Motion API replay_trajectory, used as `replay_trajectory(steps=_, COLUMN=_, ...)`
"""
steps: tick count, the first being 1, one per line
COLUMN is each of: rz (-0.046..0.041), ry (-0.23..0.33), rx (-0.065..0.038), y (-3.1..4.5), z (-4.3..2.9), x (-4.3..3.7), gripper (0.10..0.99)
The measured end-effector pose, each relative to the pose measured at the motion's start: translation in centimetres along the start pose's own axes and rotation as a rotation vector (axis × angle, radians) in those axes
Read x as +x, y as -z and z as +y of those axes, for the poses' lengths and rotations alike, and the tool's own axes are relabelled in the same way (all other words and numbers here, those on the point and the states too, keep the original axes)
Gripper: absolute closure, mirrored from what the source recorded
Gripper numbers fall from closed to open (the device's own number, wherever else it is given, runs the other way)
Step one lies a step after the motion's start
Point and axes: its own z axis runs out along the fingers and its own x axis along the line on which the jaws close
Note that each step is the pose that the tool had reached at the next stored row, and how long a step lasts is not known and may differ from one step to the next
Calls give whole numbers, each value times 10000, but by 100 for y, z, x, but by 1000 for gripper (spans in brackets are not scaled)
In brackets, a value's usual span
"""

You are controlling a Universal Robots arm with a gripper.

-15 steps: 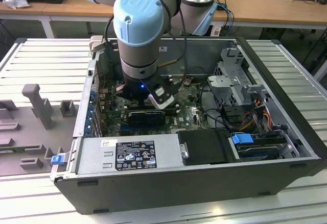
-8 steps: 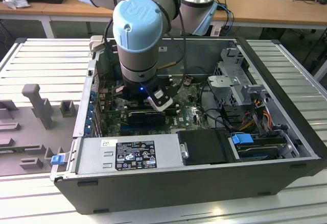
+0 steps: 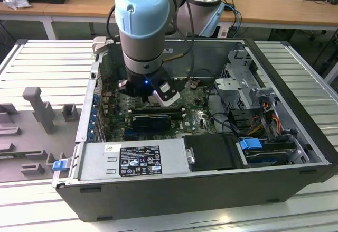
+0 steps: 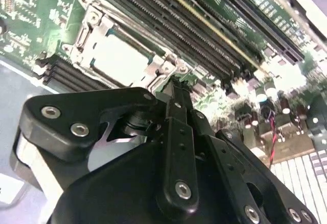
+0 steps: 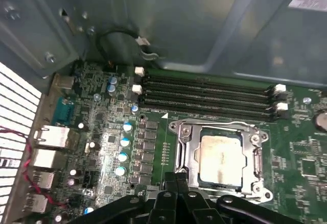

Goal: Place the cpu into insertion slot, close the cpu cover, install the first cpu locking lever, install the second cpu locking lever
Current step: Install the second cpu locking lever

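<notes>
The robot arm reached down into the open computer case (image 3: 296,187), and its gripper (image 5: 176,179) hung just over the green motherboard (image 5: 301,147). In both wrist views the two black fingers (image 4: 176,94) were pressed together with nothing between them, and their tips sat right at the edge of the insertion slot (image 5: 180,155). The cpu (image 5: 220,157) already lay flat inside the slot, with its pale face looking up. The cpu cover (image 5: 255,152) was folded down around the chip, so the chip showed through the square window. The long black memory slots (image 5: 204,94) ran just beside it. The thin locking levers sat along the edges of the slot. Things could go wrong from here: if the fingertips pushed down a little off to one side, they could slip off the shiny metal and scrape the board or the tiny parts close by. A hard push on a crooked cover could also hurt the pins under the chip.
</notes>
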Motion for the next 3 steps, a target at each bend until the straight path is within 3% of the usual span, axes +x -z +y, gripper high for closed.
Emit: replay_trajectory(steps=3, rz=-1, ry=1, rx=-3, y=50, z=18, x=-3, gripper=980)
